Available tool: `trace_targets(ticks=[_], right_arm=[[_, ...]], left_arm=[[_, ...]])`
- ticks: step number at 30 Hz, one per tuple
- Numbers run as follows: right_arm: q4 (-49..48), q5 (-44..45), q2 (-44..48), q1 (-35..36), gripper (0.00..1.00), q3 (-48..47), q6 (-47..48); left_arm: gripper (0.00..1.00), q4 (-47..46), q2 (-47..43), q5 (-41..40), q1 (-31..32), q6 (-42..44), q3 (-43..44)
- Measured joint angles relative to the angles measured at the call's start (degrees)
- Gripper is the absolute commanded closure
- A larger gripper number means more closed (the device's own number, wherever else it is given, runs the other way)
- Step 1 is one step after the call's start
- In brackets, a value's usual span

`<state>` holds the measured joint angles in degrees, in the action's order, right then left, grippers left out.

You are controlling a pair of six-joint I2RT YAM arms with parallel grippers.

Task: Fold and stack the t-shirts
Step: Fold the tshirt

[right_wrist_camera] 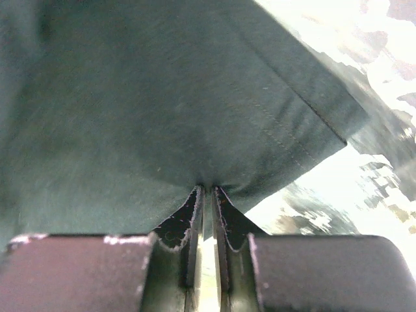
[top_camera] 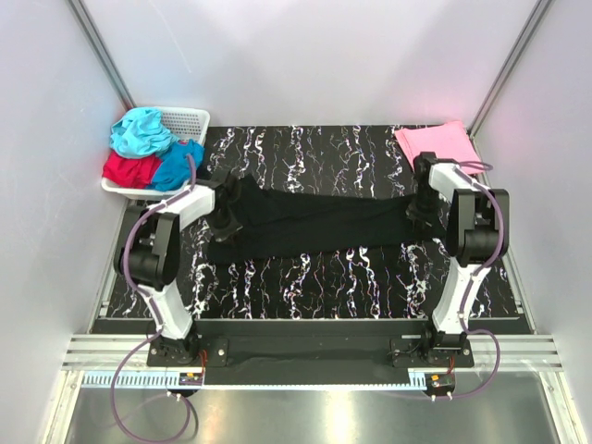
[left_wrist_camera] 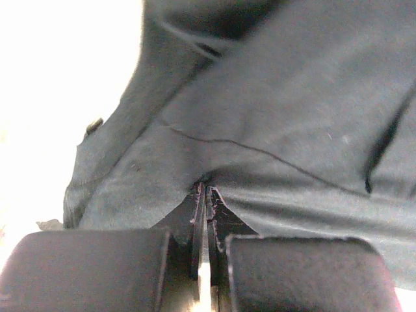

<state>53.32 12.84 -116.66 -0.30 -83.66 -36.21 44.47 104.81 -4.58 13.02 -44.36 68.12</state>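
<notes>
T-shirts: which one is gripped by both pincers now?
The black t-shirt, stretched between the left pincer and right pincer. The pink t-shirt lies folded at the far right corner; the teal, red and blue ones sit in the basket.

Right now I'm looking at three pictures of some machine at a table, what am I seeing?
Two robot arms are bolted at the near edge of a marbled table. The wide picture looks down from above; the two close-ups come from a camera on each wrist. A black t-shirt is stretched across the middle, and the left tool and right tool each pinch one end, shut on the cloth. A pink t-shirt lies far right; a white basket far left holds bunched t-shirts, teal, red and blue.
</notes>
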Motion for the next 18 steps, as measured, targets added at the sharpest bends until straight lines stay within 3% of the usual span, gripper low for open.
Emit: trace_targets(ticks=[10, 14, 18], right_arm=[[3.9, 0.1, 6.8, -3.0, 0.87, 10.6, -3.3], [3.9, 1.2, 7.3, -3.1, 0.81, 9.5, -2.6], [4.0, 1.7, 8.8, -3.5, 0.78, 3.9, -1.7]], left_arm=[[1.0, 3.9, -7.7, -0.1, -2.1, -2.2, -9.2], [0.87, 3.8, -10.0, -0.2, -2.3, -1.3, -9.3], [0.81, 3.8, -15.0, -0.6, -2.8, 1.0, -8.3]])
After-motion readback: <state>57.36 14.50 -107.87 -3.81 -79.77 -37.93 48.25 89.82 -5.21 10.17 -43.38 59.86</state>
